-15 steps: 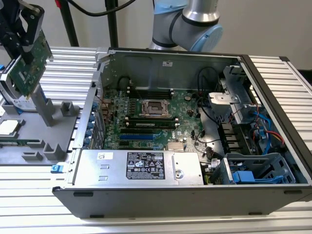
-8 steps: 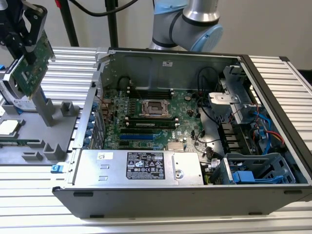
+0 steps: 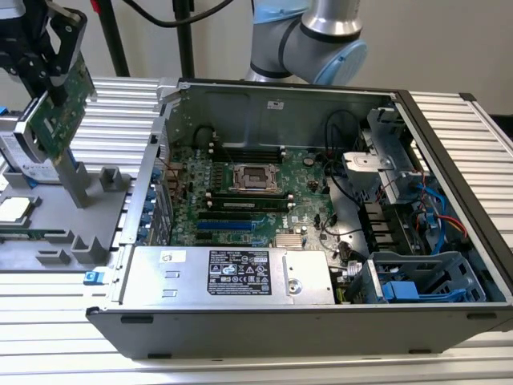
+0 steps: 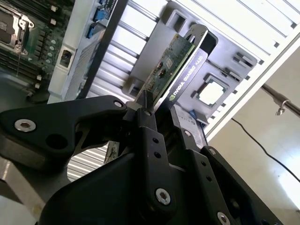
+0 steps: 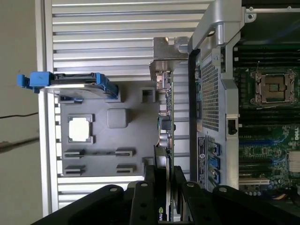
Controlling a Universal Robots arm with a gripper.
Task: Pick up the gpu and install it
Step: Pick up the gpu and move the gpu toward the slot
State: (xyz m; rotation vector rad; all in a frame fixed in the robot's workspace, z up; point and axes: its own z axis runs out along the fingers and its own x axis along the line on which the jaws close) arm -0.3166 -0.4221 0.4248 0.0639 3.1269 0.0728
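Ribbed aluminium tabletop (image 3: 120,104) fills my remote feed, with an open grey metal computer case (image 3: 240,104) lying on its side and a large green motherboard (image 3: 240,192) exposed inside.

At the exterior view's left, the black two-fingered gripper (image 3: 54,80) pinches the gpu (image 3: 64,108), a flat green circuit card. It hangs tilted in the air above the grey moulded parts tray (image 3: 96,241), well apart from the case. In the second wrist view the fingers (image 4: 147,126) are clamped on both faces of the card (image 4: 171,65) near its middle. In the first wrist view the card (image 5: 165,122) shows edge-on, with its silver bracket at the far end and the case's perforated wall just beside it.

A silver hard drive in a blue caddy (image 3: 20,152) and a small square processor chip (image 3: 14,210) sit on the tray below.

In my judgement the carry goes well only if the pinch stays firm and the card is levelled before it crosses the case wall. The grip sits near the middle, but either end could still swing. I would move slowly, keep the contact edge facing the blue and black expansion slots (image 3: 227,226), and stay clear of the cables on the exterior view's right.
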